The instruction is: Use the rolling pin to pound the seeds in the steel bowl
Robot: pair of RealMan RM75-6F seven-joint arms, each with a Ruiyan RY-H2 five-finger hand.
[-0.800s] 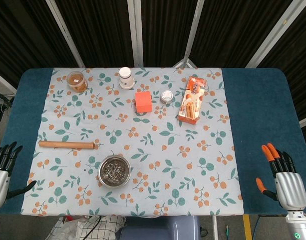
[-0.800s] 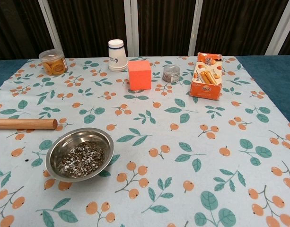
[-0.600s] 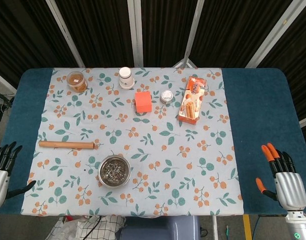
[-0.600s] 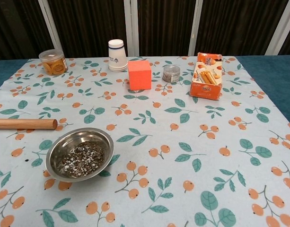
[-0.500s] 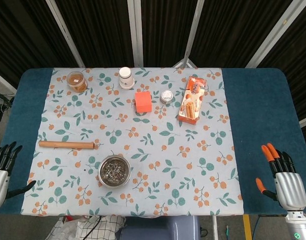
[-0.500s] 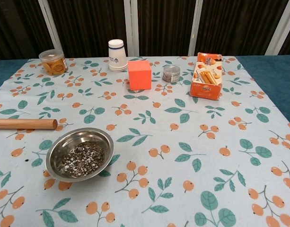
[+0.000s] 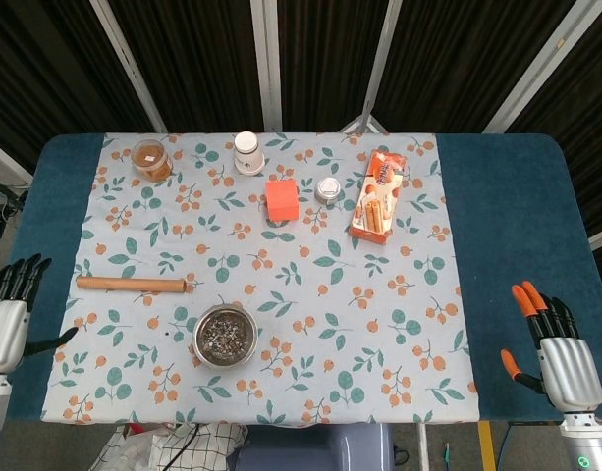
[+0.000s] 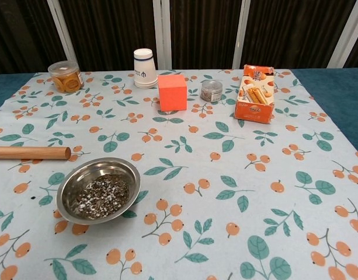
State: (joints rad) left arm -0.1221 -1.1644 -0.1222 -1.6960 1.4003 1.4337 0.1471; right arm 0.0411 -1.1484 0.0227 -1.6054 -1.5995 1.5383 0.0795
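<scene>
Both hands, left hand (image 7: pixel 6 319) and right hand (image 7: pixel 559 353), hover spread and empty at the worktop's near corners, while the stiff, probably light, roll-prone rolling pin (image 7: pixel 135 285), best gripped mid-shaft, lies behind the steel bowl (image 7: pixel 224 336) of seeds (image 8: pixel 100 196)

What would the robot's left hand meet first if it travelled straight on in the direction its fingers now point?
Probably nothing. In the head view the left hand, open at the table's near left edge, points away from the robot along the bare blue table. The rolling pin lies off to its side, though depth is uncertain.
</scene>
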